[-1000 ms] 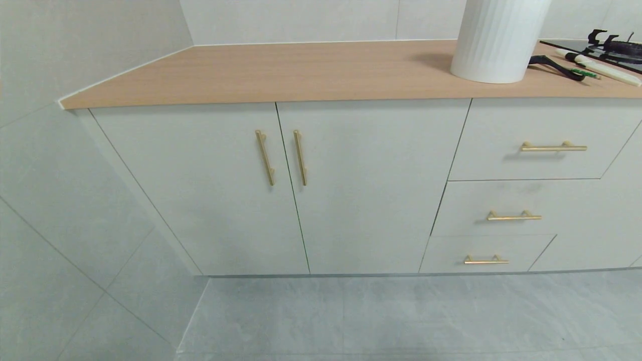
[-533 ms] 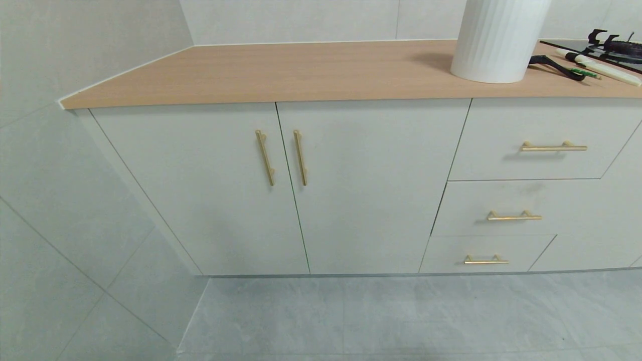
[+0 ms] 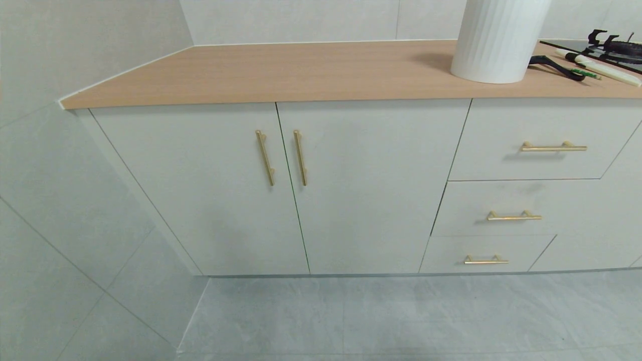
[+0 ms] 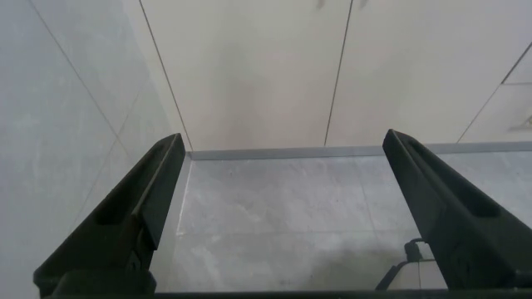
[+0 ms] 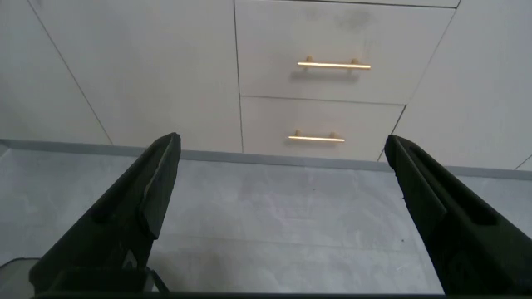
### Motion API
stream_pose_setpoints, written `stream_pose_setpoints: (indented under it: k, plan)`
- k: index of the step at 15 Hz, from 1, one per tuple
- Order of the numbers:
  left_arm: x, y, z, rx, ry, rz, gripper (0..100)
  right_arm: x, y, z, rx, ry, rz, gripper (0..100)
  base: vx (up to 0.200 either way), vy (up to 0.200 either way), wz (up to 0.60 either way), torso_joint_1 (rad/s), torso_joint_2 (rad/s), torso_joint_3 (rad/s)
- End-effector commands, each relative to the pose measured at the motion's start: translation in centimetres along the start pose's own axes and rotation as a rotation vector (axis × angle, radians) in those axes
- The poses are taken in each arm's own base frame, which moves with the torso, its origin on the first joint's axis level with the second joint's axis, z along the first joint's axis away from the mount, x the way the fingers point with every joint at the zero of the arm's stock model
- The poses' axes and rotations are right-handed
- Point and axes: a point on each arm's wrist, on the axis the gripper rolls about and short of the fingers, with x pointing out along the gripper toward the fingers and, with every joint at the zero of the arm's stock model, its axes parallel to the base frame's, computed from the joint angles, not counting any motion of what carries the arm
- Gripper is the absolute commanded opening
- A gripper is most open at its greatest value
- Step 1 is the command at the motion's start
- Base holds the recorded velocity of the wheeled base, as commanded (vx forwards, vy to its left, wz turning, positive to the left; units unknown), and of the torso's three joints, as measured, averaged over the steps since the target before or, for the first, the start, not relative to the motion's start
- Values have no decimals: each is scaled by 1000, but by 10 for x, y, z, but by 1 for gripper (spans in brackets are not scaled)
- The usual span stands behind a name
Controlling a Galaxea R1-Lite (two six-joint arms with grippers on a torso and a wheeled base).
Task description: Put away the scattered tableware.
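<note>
Tableware [image 3: 584, 74] lies loose at the far right end of the countertop [image 3: 301, 70], just beside a white ribbed container [image 3: 496, 45]. We judge the tidying not yet begun: the three drawers [image 3: 551, 160] below stand shut, as do the cabinet doors [image 3: 225, 190]. Our left gripper [image 4: 281, 143] and right gripper [image 5: 283, 143] hang low over the floor before the cabinets, jaws spread wide and holding nothing. Against the frames of a second ago, we find only our grippers moved.
</note>
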Motion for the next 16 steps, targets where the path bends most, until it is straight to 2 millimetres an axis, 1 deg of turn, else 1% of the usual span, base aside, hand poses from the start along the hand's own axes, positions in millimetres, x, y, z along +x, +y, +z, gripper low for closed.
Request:
stream_pose_setpoints:
  k: [1,9,16]
  plan:
    - [0,0,0,-2,-2,-1,100,0,0,0,0,9,1,100,0,0,0,0,0,0]
    - [0,0,0,5,1,1,100,0,0,0,0,6,0,100,0,0,0,0,0,0]
    - [0,0,0,4,0,1,100,0,0,0,1,6,-1,100,0,-200,0,6,2,2]
